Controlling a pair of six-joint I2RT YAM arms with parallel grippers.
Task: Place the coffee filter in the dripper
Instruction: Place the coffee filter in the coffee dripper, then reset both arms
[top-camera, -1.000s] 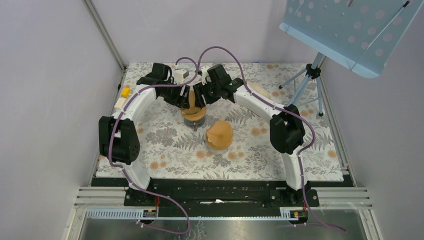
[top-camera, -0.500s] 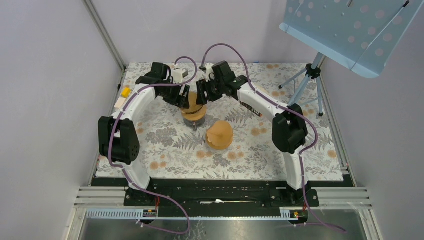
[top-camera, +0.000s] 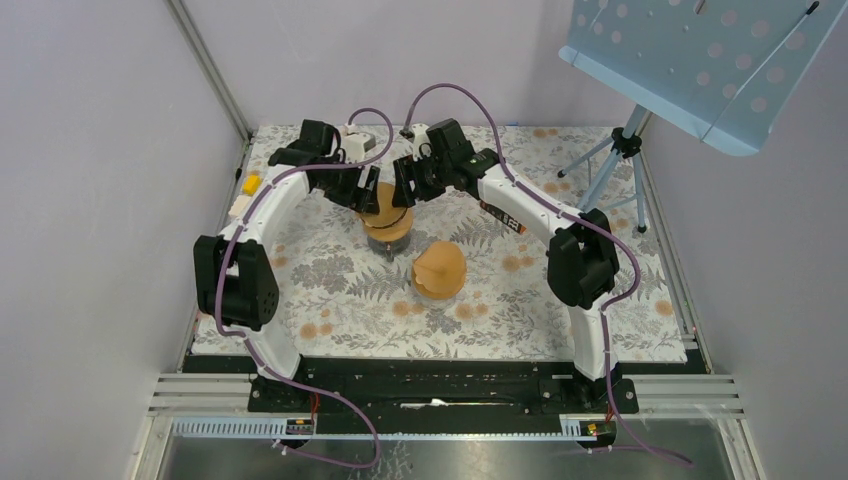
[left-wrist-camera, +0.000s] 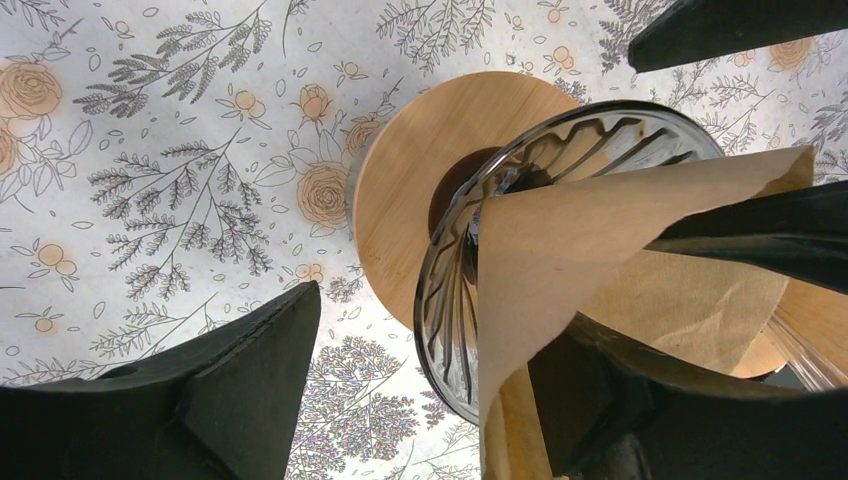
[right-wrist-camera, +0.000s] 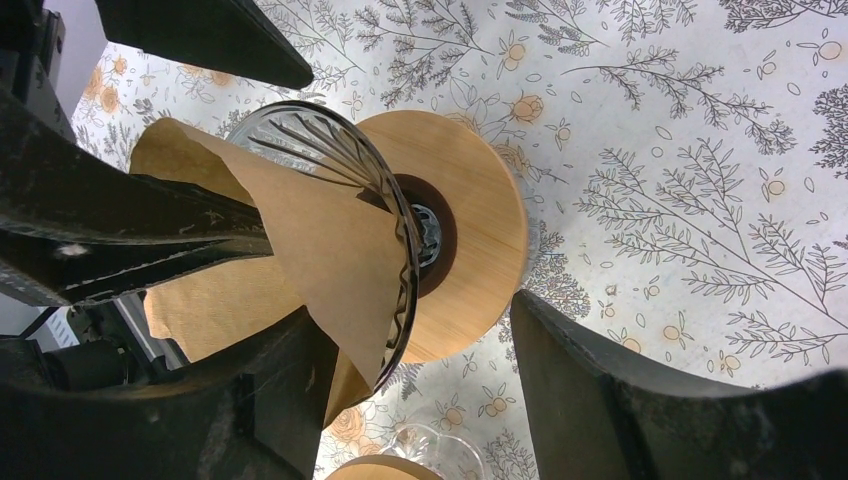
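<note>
You have the filter (left-wrist-camera: 640, 250) sitting inside the dripper (left-wrist-camera: 450, 300), with its paper edge standing above the glass rim. On your left gripper (left-wrist-camera: 430, 330) the jaws are spread, one inside the filter and one outside the dripper. On your right gripper (right-wrist-camera: 415, 315), opposite, the jaws are spread the same way. The dripper stands on a glass jar.

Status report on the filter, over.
Left tool, right tool open, straddling dripper. Filter in it, one edge sticking out. Tools crowd each other there.
</note>
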